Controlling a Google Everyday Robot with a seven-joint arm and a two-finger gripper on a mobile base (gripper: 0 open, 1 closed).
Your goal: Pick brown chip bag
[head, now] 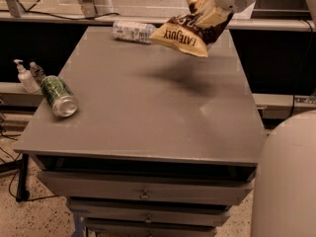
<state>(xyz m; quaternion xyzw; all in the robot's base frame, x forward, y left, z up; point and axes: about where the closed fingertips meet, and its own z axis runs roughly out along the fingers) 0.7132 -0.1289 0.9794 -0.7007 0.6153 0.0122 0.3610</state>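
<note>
The brown chip bag [186,33], brown and tan with "LATE JULY" on its tan end, hangs in the air above the far right part of the grey table [148,112]. Its shadow lies on the tabletop below it. My gripper [211,13] is at the top right and is shut on the bag's upper end, with the tan end drooping to the left. The white arm runs off the top right edge.
A green can [59,96] lies on its side near the table's left edge. A clear plastic bottle [132,31] lies at the far edge. Two small sanitizer bottles [28,76] stand left of the table. Drawers are below the tabletop. A white robot part [286,181] fills the lower right.
</note>
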